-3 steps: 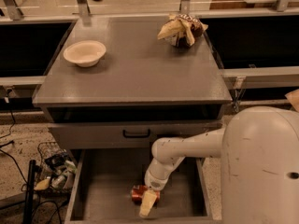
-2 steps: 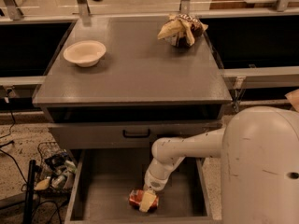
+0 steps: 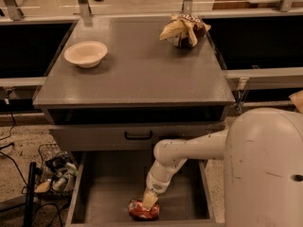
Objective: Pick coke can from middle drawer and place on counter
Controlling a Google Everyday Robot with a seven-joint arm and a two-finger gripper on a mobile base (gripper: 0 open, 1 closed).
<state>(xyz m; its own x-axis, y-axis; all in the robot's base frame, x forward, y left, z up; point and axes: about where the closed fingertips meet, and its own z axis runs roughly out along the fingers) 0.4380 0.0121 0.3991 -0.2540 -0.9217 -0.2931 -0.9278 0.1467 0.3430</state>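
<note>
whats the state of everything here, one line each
middle drawer: pulled open
coke can: lying on the drawer floor
gripper: down in the drawer, right over the can
bowl: upright, empty, on the counter
snack bag: crumpled, on the counter
upper drawer front: shut

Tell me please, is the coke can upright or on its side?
On its side: the can lies wider than tall on the drawer floor, gripper directly above it.

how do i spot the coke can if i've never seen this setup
Look below the grey counter into the open middle drawer. Near its front edge, right under the claw, sits the coke can: the only red thing in it.
</note>
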